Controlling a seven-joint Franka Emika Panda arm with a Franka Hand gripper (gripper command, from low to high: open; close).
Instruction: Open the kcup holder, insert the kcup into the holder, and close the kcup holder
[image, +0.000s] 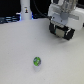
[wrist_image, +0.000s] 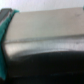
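The kcup (image: 37, 62), a tiny round pod with a green-and-blue top, lies on the white table (image: 15, 55) toward the front of the exterior view. My gripper (image: 62, 33) is far from it, at the exterior view's upper right under the white wrist. There, dark shapes merge, so I cannot separate my fingers from the black kcup holder. In the wrist view a blurred grey and black boxy surface (wrist_image: 47, 47) fills the frame at very close range. It looks like the kcup holder. One of my fingers shows there, at the left edge.
A white bottle-shaped object (image: 25, 12) stands at the back, toward the exterior view's left. A dark band with blue marks (image: 10, 20) runs along the table's far edge. A teal strip (wrist_image: 4, 35) shows at one edge of the wrist view.
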